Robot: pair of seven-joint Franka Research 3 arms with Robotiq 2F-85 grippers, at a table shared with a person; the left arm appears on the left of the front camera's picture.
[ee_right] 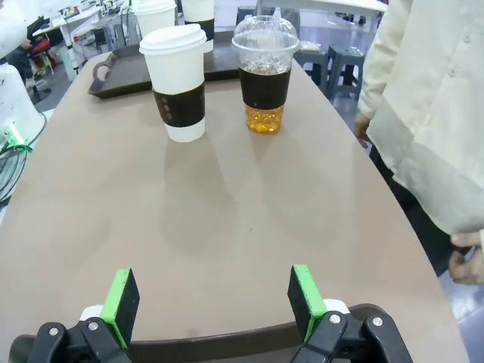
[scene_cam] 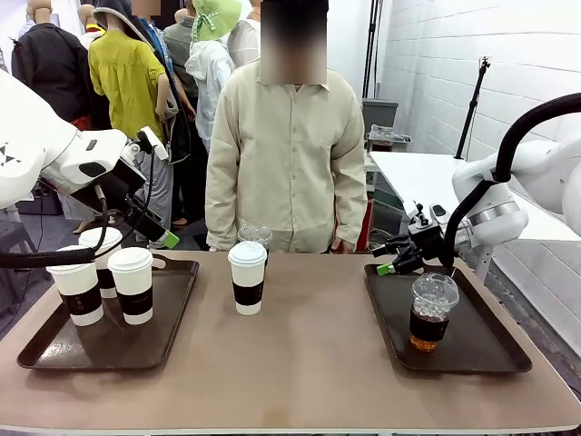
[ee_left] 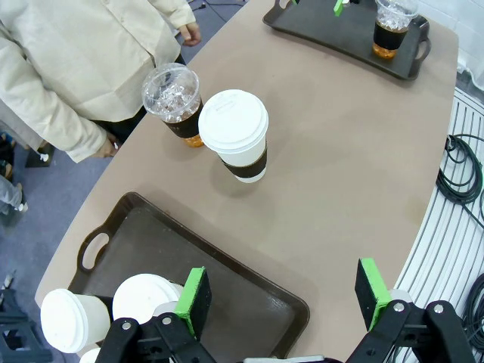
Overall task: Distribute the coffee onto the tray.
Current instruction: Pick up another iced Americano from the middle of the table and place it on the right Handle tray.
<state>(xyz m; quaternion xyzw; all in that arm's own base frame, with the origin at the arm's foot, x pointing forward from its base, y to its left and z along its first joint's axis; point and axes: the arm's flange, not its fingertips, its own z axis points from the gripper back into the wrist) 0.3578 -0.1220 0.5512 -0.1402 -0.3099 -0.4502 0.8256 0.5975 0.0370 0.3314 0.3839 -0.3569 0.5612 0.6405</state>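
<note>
Left gripper: the left gripper (ee_left: 282,296) is hanging above the inner edge of the left tray (ee_left: 147,242); its green pads are standing wide apart and are gripping nothing.
Right gripper: the right gripper (ee_right: 213,301) is hovering at the far inner corner of the right tray (scene_cam: 486,341); its jaws are gaping wide, with nothing between them.
Left tray: it is carrying three paper cups (scene_cam: 134,283), white-lidded and brown-sleeved; all are standing upright and crowding together at its left side.
Table middle: a fourth paper cup (scene_cam: 247,277) is standing upright on the table (scene_cam: 309,363), between the two trays; a clear cup (ee_right: 264,76) of amber drink, dome-lidded and dark-sleeved, is standing just beside it on the person's side; a narrow gap is showing between them in the right wrist view.
Right tray: a second clear cup (scene_cam: 431,312) of the same drink is standing upright on it, near the right gripper but apart from it.
Person: the person (scene_cam: 286,154) is standing at the far edge in a cream shirt, arms hanging down; one hand (ee_left: 190,32) is hanging near the table's edge.
</note>
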